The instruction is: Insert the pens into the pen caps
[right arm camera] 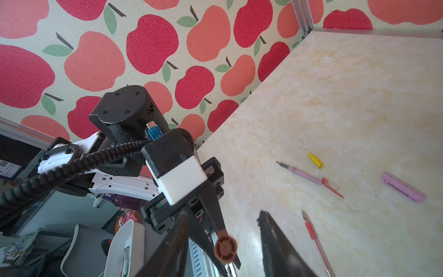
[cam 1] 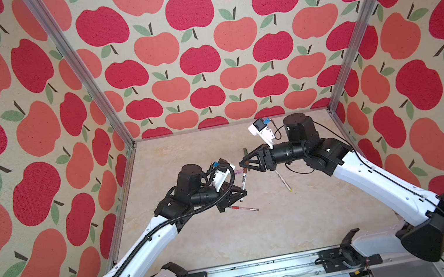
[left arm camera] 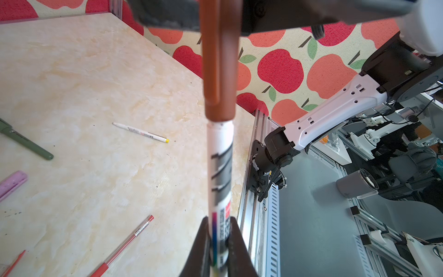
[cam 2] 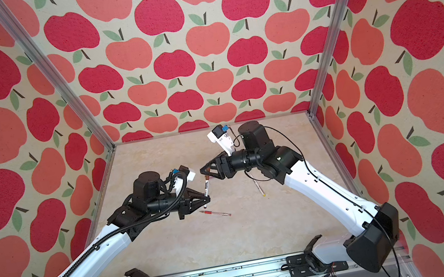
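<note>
Left gripper [left arm camera: 218, 224] was clenched on the white-and-brown pen [left arm camera: 220, 167], holding it off the table. The brown cap [left arm camera: 219, 72] sat on its far end, between the parted jaws of the right gripper [cam 1: 242, 164], touching neither. My worry was that the cap was only lightly seated. A finger catching the clip on retreat could drag it off or twist the pen in the clamp.

Facing each other — left tool [cam 1: 244, 194] clamped, right tool [cam 1: 243, 164] parted.
</note>
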Tool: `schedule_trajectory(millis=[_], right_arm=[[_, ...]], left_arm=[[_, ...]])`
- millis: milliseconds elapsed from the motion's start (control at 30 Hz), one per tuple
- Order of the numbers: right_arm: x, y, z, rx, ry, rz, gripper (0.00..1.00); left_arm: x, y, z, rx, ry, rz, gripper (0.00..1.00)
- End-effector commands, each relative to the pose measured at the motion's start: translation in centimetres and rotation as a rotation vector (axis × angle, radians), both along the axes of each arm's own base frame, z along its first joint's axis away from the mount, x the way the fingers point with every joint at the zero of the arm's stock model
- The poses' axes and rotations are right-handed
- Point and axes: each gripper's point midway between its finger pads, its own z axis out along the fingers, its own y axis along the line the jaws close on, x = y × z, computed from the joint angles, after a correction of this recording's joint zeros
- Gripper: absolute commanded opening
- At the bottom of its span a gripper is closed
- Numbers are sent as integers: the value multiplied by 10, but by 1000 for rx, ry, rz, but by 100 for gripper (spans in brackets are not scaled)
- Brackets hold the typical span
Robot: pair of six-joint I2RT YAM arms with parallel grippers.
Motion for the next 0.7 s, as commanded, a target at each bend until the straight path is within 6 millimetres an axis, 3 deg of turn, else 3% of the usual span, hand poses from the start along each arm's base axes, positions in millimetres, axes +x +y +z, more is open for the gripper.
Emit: schedule_trajectory(millis=[0,367,667], right_arm=[[-5,3,5,1,1,35,43],[-9,6,-4,-28,17,51,17],[-12,9,-11,-39,47,63,5]], left_arm=[[0,-4,14,-19,-38,-22,0],[1,-6,31,-53,-67,-24,0],[15,-8,47,-102,-153,29,0]])
